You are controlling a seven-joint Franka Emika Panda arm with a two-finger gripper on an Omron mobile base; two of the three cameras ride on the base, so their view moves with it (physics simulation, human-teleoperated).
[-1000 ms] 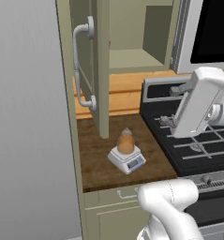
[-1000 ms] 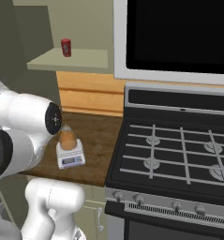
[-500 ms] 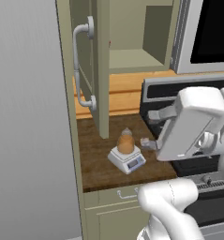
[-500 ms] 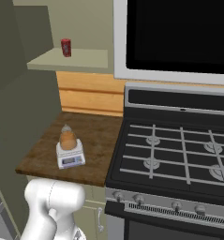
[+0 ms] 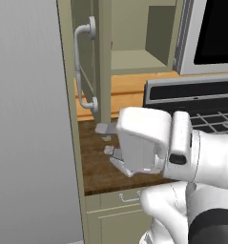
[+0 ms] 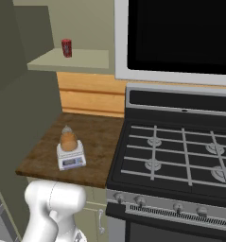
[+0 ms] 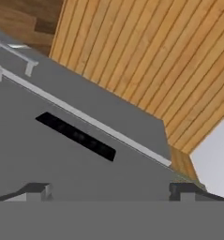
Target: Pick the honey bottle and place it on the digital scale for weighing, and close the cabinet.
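The honey bottle (image 6: pixel 68 139) stands upright on the digital scale (image 6: pixel 71 159), on the wooden counter left of the stove. The cabinet door (image 5: pixel 88 57) is swung open toward me, with its curved grey handle (image 5: pixel 81 67) facing left. My gripper (image 5: pixel 107 140) is open and empty. It hovers over the counter just below the door, pointing left, and the hand hides the scale in the left base view. In the hand view the fingertips (image 7: pixel 37 191) stand wide apart before a grey panel and wooden wall boards.
A red can (image 6: pixel 66 47) stands on the open cabinet's shelf (image 6: pixel 72 59). The black stove (image 6: pixel 176 156) with its grates lies to the right, a microwave (image 6: pixel 180 38) above it. A grey fridge stands along the left. A drawer (image 5: pixel 120 198) sits under the counter.
The arm has swung left from over the stove to the counter below the door, and now covers the scale in the left base view. Bottle and scale have not moved.
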